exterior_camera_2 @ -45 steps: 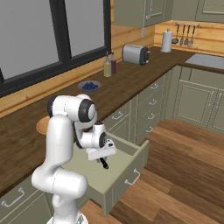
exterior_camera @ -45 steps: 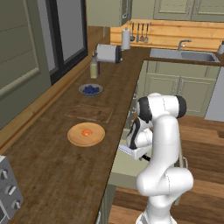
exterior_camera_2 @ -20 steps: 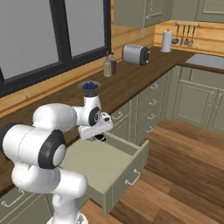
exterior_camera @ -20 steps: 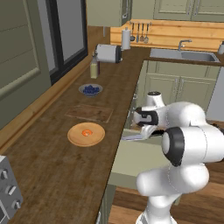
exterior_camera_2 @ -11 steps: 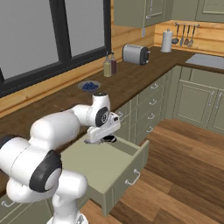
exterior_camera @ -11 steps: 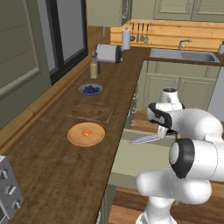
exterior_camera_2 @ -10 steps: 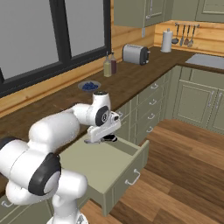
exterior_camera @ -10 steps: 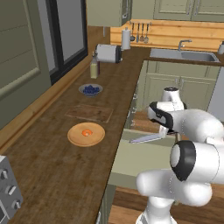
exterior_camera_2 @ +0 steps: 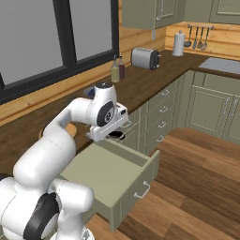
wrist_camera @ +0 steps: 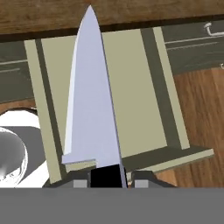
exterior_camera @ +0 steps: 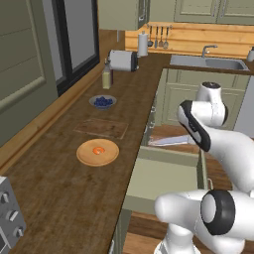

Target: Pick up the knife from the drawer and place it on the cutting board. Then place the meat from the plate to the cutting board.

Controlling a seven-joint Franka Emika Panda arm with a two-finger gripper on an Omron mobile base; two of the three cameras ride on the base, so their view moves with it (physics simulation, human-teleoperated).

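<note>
- Your gripper (wrist_camera: 106, 177) was clenched on the knife (wrist_camera: 89, 109) by its black handle, mostly hidden between the jaws.
- Hand view: blade ran straight ahead from the jaws, above the open drawer (wrist_camera: 131, 94).
- Left base view: the arm covered the jaws; the blade tip (exterior_camera: 166, 141) poked toward the counter.

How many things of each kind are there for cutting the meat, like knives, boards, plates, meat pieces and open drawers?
knife: 1
cutting board: 1
plate: 1
meat: 1
drawer, open: 1
Total: 5
</note>
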